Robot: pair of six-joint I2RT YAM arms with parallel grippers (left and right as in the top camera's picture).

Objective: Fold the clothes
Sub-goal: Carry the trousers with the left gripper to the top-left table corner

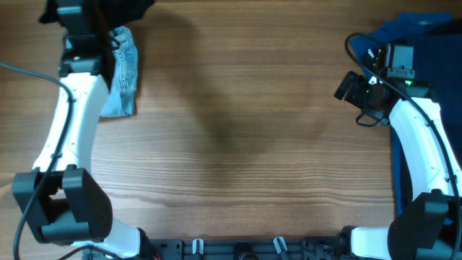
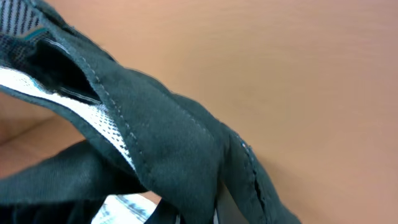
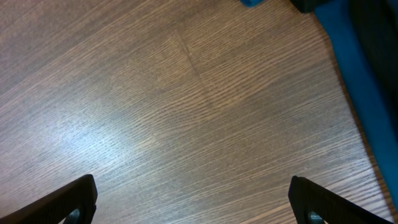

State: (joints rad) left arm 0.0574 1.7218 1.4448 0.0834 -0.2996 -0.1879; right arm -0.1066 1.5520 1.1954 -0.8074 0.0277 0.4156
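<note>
left claw (image 1: 88, 25) pinched shut on black garment (image 2: 168, 124) | right claw (image 3: 196, 202) spread wide above table (image 3: 155, 112)

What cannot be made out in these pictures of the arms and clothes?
- Fingers of the left pincer: the black garment covers them in the left wrist view, and the top edge cuts them off overhead.
- Shape of the black garment: the top edge cuts it off overhead, and the left wrist view is too close.
- The dark blue cloth: the right edge cuts it off, overhead and in the right wrist view.
- The denim piece: partly under the left arm overhead.
</note>
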